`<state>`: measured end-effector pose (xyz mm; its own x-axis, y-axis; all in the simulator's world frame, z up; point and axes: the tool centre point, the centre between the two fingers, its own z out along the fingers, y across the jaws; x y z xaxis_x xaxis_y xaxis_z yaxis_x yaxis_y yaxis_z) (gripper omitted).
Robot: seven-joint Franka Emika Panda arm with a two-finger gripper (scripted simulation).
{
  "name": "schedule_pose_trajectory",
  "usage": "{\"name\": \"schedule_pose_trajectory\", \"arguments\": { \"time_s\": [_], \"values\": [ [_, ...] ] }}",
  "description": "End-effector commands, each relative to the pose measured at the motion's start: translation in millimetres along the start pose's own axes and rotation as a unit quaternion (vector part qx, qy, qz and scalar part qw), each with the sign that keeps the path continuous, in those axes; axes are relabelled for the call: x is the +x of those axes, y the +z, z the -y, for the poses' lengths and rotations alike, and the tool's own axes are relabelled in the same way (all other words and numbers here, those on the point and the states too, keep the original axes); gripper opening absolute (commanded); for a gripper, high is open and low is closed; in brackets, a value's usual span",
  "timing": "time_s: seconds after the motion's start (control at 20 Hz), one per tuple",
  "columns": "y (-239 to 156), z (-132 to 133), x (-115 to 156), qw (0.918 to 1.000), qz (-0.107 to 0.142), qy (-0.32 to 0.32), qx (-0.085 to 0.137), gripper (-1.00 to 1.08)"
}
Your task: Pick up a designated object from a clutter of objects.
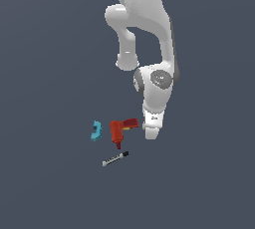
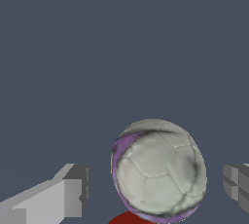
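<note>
whitish-grey ball [image 2: 158, 169], panelled, with purple tinting along one edge, sitting between the two fingers [image 2: 73, 196] in the wrist view. not touched by either pad: clear gap on both sides. gripper [image 2: 155, 189] spread wide around it, holding nothing. sliver of red just past the ball's lower rim in that view, probably the drill. ball itself hidden in the exterior view, covered by the arm's hand [image 1: 151, 126]; only placeable there as under that hand, just to the exterior view's right of the drill.

red drill [image 1: 119, 129] lying on its side on the dark grey floor [image 1: 50, 183], close beside the lowered hand, on the exterior view's left of it. cyan curved piece [image 1: 95, 130] a little further to the exterior view's left, near the drill but apart from it. black-and-grey marker [image 1: 115, 159] lying slantwise nearer the camera than the drill, apart from the rest.

white arm coming down from above, wrist pointed straight at the floor, hand low over the clutter.
</note>
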<state>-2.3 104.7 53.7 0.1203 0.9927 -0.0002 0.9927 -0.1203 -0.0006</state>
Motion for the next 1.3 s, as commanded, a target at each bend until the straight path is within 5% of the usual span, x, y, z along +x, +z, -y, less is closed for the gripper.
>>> {"name": "schedule_pose_trajectory", "arguments": {
  "time_s": [0.0, 0.25, 0.3, 1.25],
  "values": [
    [10, 0, 0, 1.0000, 0.000, 0.000, 0.000, 1.00],
    [17, -1, 0, 1.0000, 0.000, -0.001, 0.000, 1.00],
    [17, -1, 0, 1.0000, 0.000, -0.001, 0.000, -1.00],
    [1, 4, -12, 1.0000, 0.000, -0.001, -0.001, -1.00]
  ]
}}
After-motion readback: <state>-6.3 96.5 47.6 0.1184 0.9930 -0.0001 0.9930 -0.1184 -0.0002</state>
